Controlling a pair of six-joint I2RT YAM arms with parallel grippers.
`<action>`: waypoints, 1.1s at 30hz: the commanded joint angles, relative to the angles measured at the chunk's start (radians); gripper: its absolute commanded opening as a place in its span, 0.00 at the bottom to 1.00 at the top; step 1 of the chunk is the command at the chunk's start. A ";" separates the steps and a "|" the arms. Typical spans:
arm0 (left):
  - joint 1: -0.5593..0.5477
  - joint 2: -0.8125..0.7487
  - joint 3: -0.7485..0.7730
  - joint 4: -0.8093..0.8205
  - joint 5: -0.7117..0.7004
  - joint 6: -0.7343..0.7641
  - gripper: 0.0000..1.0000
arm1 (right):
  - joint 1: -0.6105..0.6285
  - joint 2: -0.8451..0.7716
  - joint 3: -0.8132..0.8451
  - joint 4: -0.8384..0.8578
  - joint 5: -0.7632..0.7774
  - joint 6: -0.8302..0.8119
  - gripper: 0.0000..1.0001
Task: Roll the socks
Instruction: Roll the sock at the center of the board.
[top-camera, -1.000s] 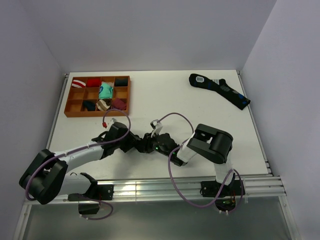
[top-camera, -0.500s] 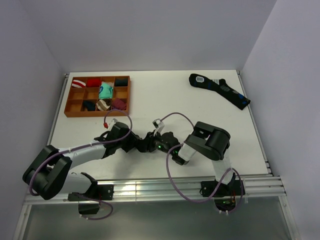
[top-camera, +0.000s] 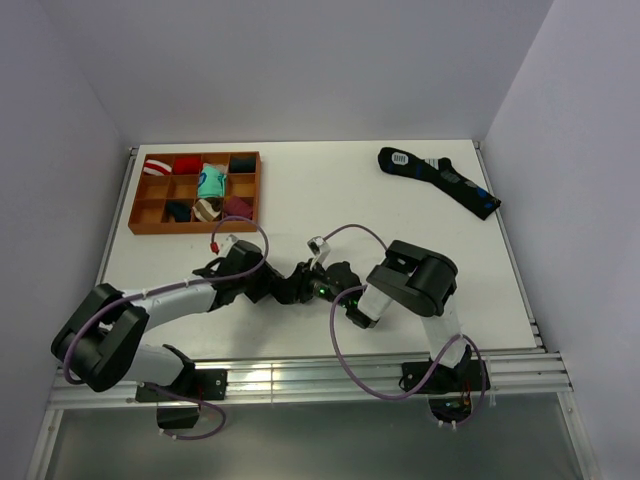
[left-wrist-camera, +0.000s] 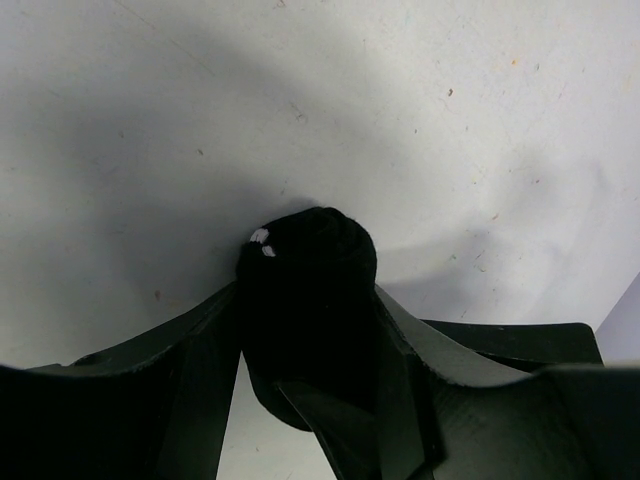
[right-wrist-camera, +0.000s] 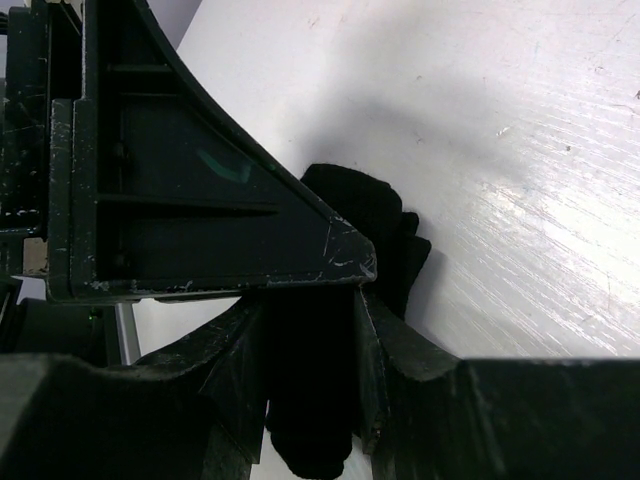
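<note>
Sock roll (left-wrist-camera: 308, 262), black, close to middle of table (top-camera: 320, 200) near edge. Pinched between fingers of left tool (left-wrist-camera: 305, 330); pinched also by right tool (right-wrist-camera: 310, 370), from opposite side. Flat dark sock pair (top-camera: 437, 180) at far right corner, orange compartment tray (top-camera: 190, 229) at far left corner.

Robotics laboratory test cell.
Plain white partition walls (top-camera: 300, 70) enclose a flat white desk (top-camera: 330, 190); a slotted aluminium rail (top-camera: 300, 372) anchors the black-and-white left arm (top-camera: 165, 298) and right arm (top-camera: 425, 285).
</note>
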 joint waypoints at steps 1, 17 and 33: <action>-0.009 0.055 0.010 0.001 -0.005 0.008 0.56 | 0.013 0.116 -0.091 -0.438 -0.083 -0.011 0.08; -0.026 0.111 0.035 -0.015 0.002 0.006 0.56 | -0.004 0.177 -0.072 -0.373 -0.194 0.061 0.07; 0.003 -0.002 -0.004 -0.048 0.010 0.049 0.59 | -0.029 0.177 -0.060 -0.448 -0.133 0.058 0.06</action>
